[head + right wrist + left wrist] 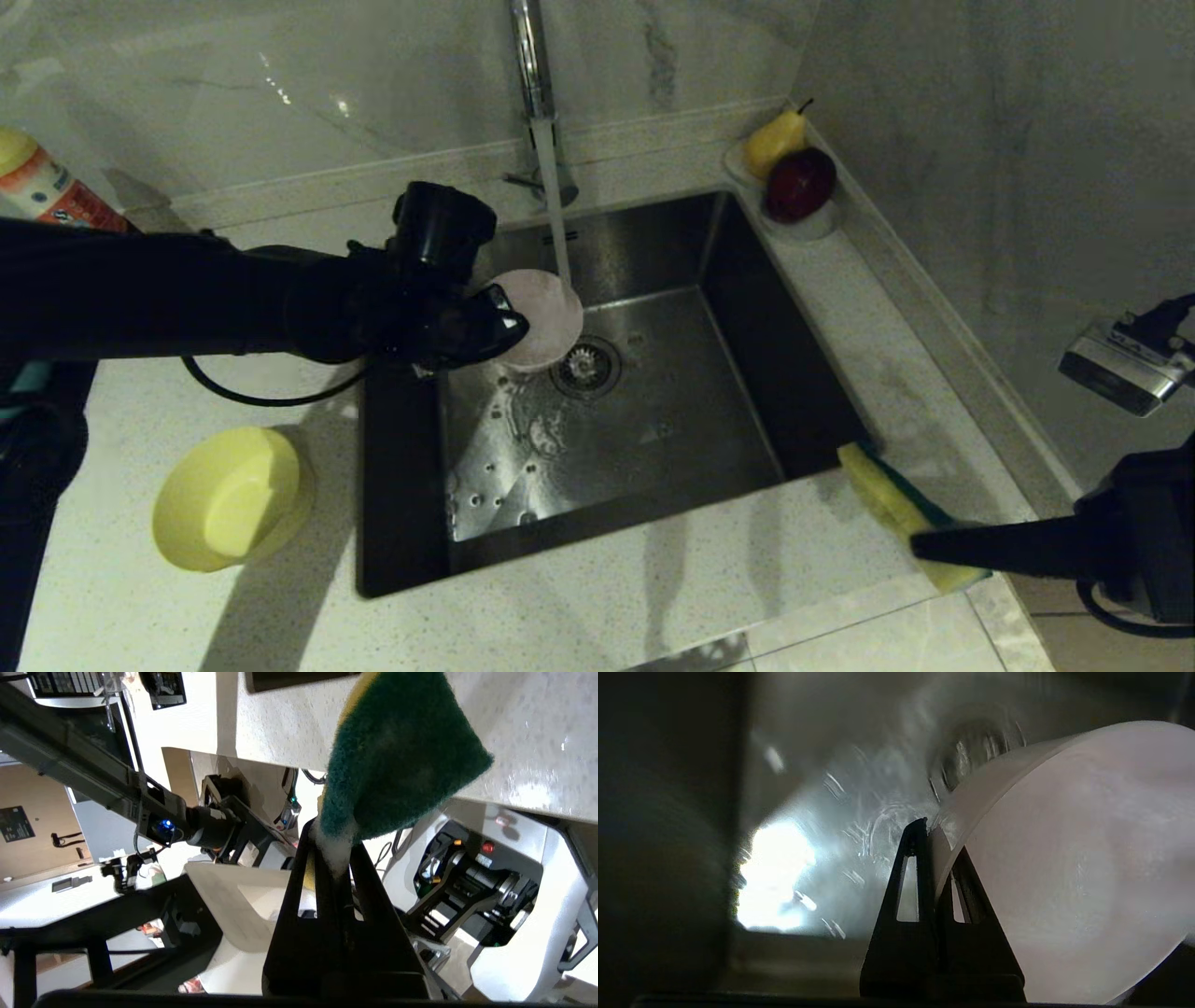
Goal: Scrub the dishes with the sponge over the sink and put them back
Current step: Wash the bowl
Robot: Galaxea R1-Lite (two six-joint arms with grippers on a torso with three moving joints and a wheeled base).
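My left claw point(504, 322) is clenched on the rim of the pink bowl point(546, 315), holding it tilted under the running water point(557, 219) from the tap point(530, 56), just above the drain point(585, 366) in the middle of the sink point(803, 392). From the left wrist I see the thin rim pinched between my two fingers point(920, 858), with only a little of the wall inside the grip. My right claw point(920, 544) grasps the sponge point(887, 499) by one end, out at about four o'clock from the drain, hanging over the bench just outside the near right corner of the sink, well apart from the bowl. The yellow bowl point(233, 499) waits on the bench point(653, 607) at about eight o'clock. I cannot see the teal bowl.

What worries me is that pinch. The plastic is wet and I judge the grip shallow, so the push of the water, or of the sponge when I bring it across, could twist the bowl out of my fingers and drop it into the sink. The sponge is held by its end too, so pressing hard may fold it or pull it loose. Water striking the tilted bowl may also spray onto the bench.
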